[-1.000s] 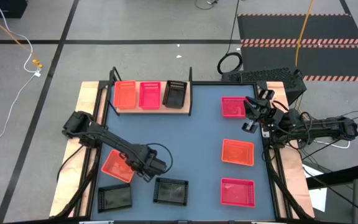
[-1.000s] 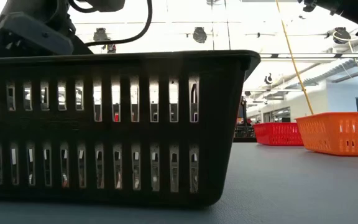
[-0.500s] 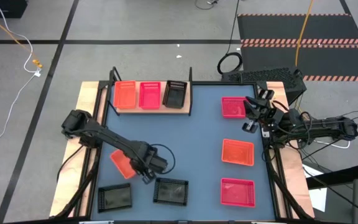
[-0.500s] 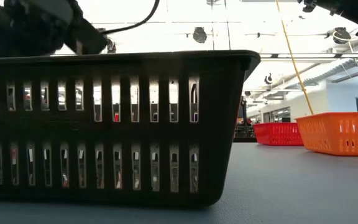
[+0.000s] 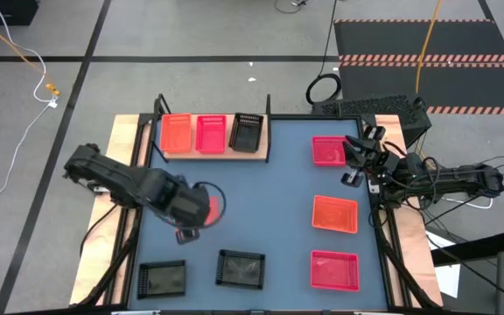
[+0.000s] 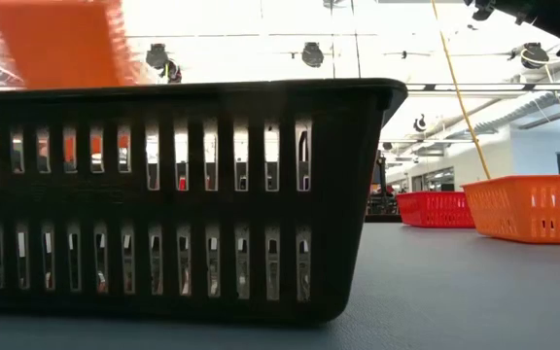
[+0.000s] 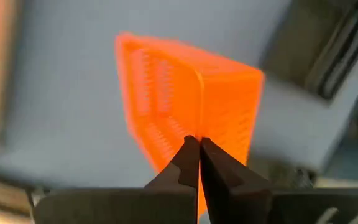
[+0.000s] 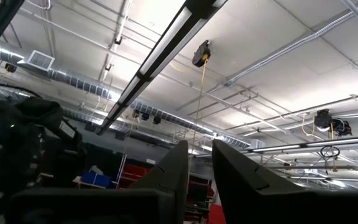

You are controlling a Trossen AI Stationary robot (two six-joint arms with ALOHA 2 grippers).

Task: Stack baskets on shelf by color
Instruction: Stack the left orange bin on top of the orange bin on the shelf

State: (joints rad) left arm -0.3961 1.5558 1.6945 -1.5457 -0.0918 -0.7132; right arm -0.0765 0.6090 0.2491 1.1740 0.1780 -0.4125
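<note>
Grey floor (image 5: 191,52), ceiling striplight (image 8: 166,46)

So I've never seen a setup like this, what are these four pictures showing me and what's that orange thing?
Two dark robot arms work at a blue-grey table. One camera looks straight down, one sits at table height behind a black basket, and one rides on each wrist. The left gripper is shut on an orange basket, lifted off the table. The right gripper waits at the table's right edge, pointing up at the ceiling. On the shelf sit an orange, a pink and a black basket. Other baskets lie on the table: two black in front, and pink, orange, pink along the right.
</note>
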